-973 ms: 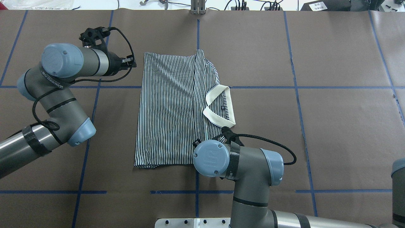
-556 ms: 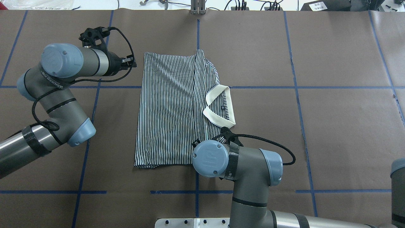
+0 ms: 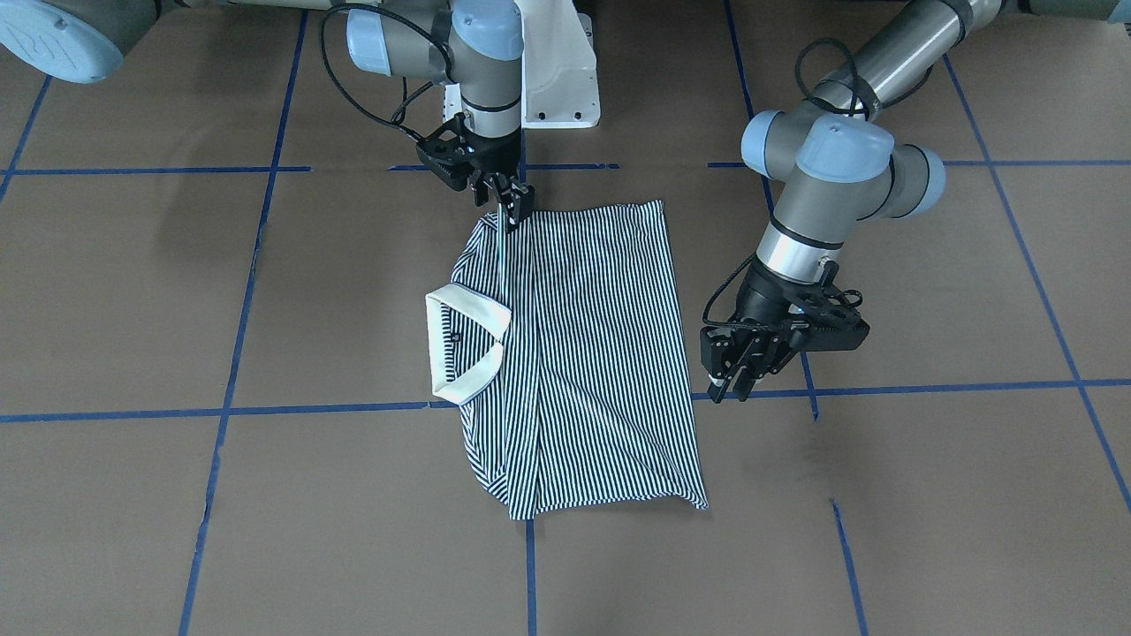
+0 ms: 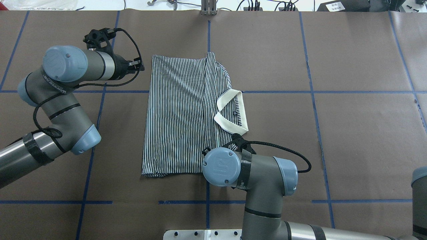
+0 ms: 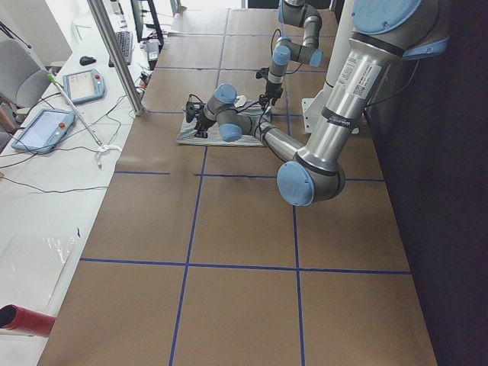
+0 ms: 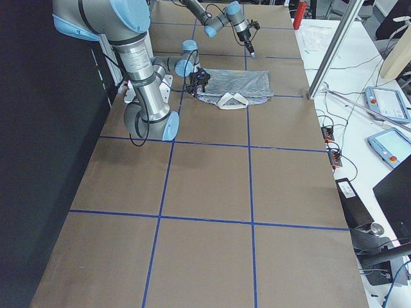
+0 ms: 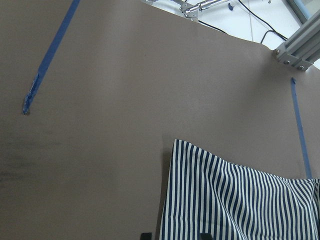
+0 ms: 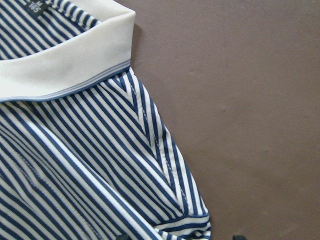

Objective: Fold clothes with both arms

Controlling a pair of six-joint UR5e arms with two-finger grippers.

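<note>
Striped polo shirt (image 4: 176,113) folded on table (image 4: 333,133), left gripper (image 3: 730,389) slightly parted, empty, beside its hem; right gripper (image 3: 516,210) at shoulder edge, grip unclear

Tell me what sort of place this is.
Most likely a robotics lab workcell: the table is covered in brown paper with a blue tape grid, teach pendants lie on the side bench, and an aluminium frame post stands by.
</note>
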